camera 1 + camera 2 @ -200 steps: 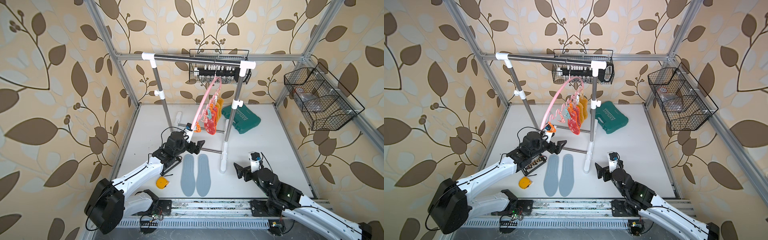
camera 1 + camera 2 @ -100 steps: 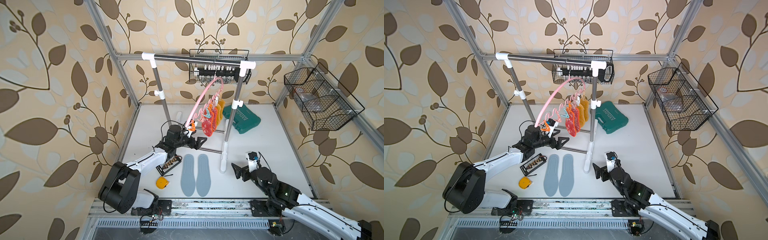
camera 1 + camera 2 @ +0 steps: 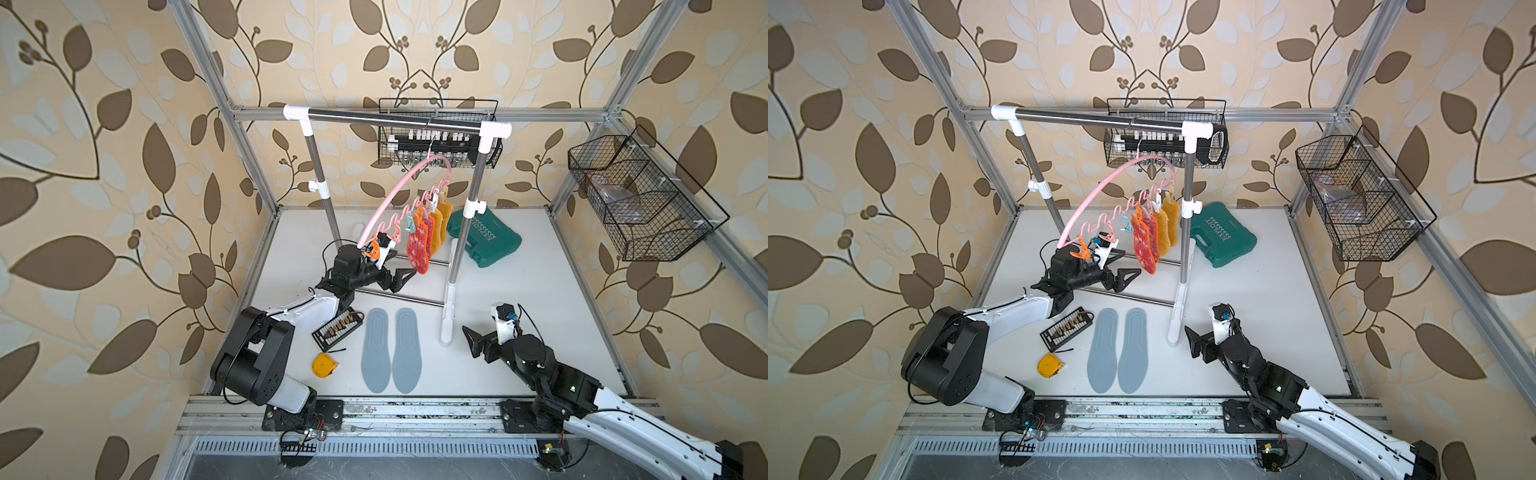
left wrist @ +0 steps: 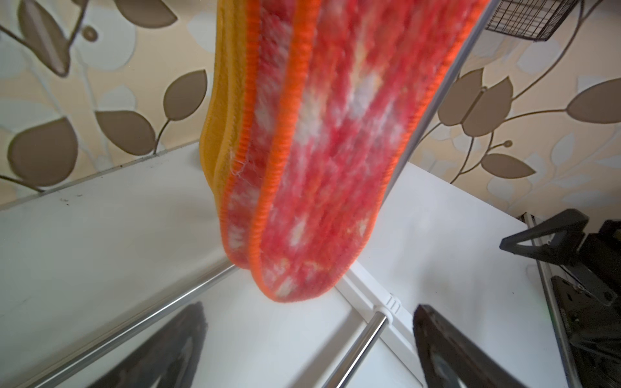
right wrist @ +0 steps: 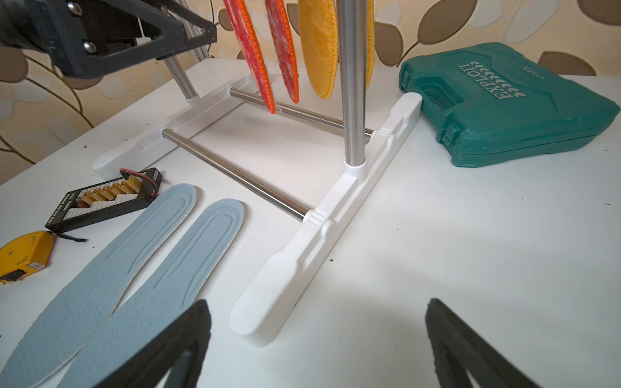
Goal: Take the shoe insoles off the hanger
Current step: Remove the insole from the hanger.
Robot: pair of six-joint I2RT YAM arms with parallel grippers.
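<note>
Four shoe insoles (image 3: 417, 249) hang from clips on the pink hanger (image 3: 399, 191), which tilts from its hook on the steel rail of a garment rack (image 3: 390, 117). A red-orange pair (image 3: 1144, 245) hangs nearest the left arm, with a mustard-yellow pair (image 3: 1169, 226) behind it.

A pale blue-grey pair (image 3: 390, 353) lies flat and side by side on the white surface (image 3: 540, 291), in front of the rack and between the two arms.

The left end effector (image 4: 309, 307) is raised close to the lower tip of the front red-orange insole. Its jaws are spread wide and hold nothing. The right end effector (image 5: 317, 302) sits low over the surface beside the rack's white foot (image 5: 302, 255), also fully spread and empty.

A yellow tape measure (image 3: 324, 365) and a black connector board (image 3: 338, 330) lie left of the blue-grey pair. A green tool case (image 3: 488, 239) rests behind the rack.
</note>
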